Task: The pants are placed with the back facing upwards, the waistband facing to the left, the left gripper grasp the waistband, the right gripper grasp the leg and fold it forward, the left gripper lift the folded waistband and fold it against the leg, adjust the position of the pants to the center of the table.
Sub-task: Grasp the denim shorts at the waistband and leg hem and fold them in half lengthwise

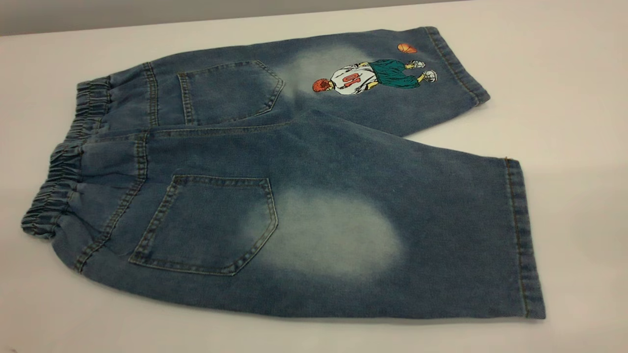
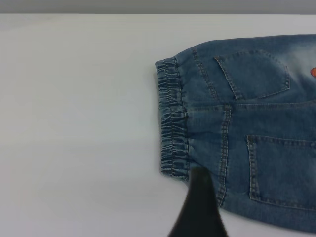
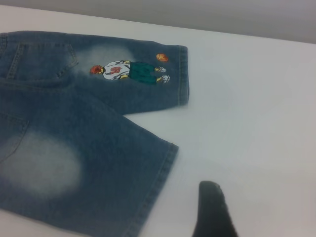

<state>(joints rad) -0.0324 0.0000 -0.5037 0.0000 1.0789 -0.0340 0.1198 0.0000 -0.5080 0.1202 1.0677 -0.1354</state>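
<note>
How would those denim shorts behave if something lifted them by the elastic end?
The pants would probably droop, since they lie flat and soft on the table. The gathered waistband likely stretches when pulled. They look likely to slide easily.

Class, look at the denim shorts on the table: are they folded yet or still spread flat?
Spread flat. The pants show both back pockets and both legs side by side, the waistband uncovered, on the table.

The pants (image 1: 294,196) lie flat and unfolded on the white table (image 1: 564,98), back side up, two patch pockets showing. The gathered waistband (image 1: 64,162) points to the table's left edge. The leg (image 1: 417,235) with the pale oval lies nearer the front edge.
</note>
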